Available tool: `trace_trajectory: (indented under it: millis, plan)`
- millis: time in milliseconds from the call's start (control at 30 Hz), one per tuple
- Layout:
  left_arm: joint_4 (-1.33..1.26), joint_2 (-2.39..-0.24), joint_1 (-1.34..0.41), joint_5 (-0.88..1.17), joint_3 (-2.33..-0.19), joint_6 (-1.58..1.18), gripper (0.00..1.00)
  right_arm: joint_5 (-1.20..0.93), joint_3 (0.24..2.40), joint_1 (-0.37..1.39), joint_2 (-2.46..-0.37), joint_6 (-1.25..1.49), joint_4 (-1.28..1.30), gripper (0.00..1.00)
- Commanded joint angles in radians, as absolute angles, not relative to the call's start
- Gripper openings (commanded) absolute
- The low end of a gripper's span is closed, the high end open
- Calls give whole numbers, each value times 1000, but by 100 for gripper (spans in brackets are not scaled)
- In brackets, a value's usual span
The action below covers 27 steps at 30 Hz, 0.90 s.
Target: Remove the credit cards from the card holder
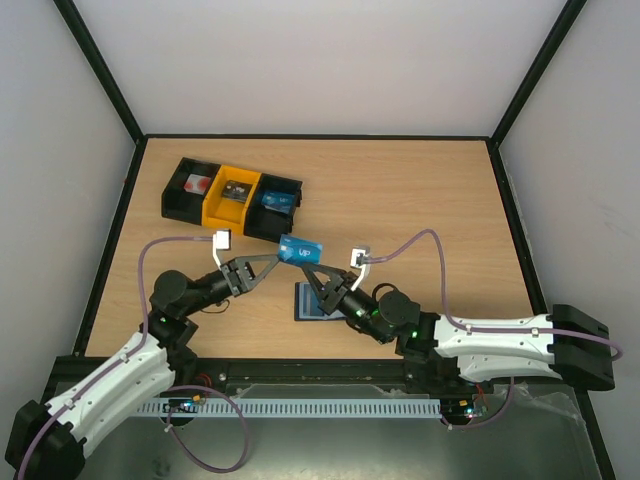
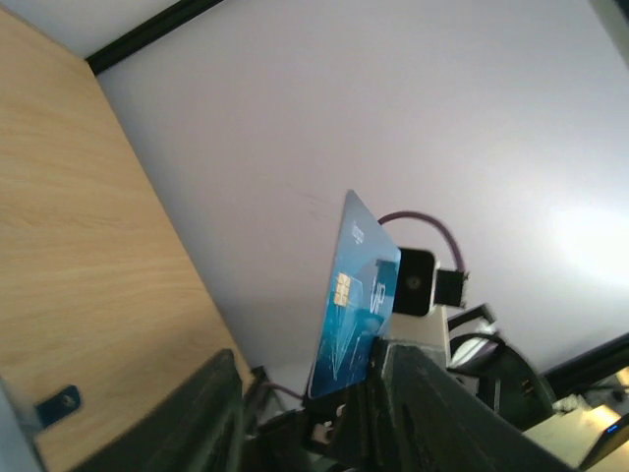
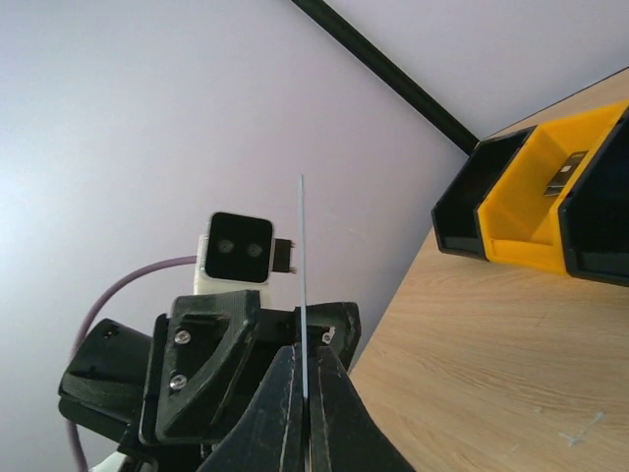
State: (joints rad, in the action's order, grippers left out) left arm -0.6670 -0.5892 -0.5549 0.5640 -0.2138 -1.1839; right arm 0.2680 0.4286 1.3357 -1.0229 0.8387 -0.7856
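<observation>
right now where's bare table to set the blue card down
Widest bare wood is the far right, from the bins to the right wall. Crowded at centre: the card holder, with the left gripper and right gripper meeting beside it.

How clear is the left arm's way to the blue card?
Looks like yes. The right gripper pinches the blue card by one edge, clear of the table, and the left gripper stands with open jaws either side of it, nothing between.

Both arms reach inward, fingertips nearly meeting.
Black left gripper (image 1: 275,258) stands parted; black right gripper (image 1: 309,268) pinches thin bright blue card (image 1: 300,249).
</observation>
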Motion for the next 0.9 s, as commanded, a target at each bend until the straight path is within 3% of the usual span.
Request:
trace_trajectory:
  millis: [0,200,400,633,867]
  plan:
    - [-744,-601,-549,559,-201,-1196,37,247,415,1342,-1034,882,-868,2]
    - [-770,-608,-549,565,-194,-1219,6,245,413,1342,-1054,902,-867,2]
    - [-783,-618,-549,568,-190,-1216,3,248,405,1342,-1059,920,-843,7]
    - [-775,-626,-549,548,-174,-1198,3,288,394,1342,-1022,912,-706,36]
    - [-665,-672,-537,534,-253,-1114,3,331,307,1342,-917,914,-628,87]
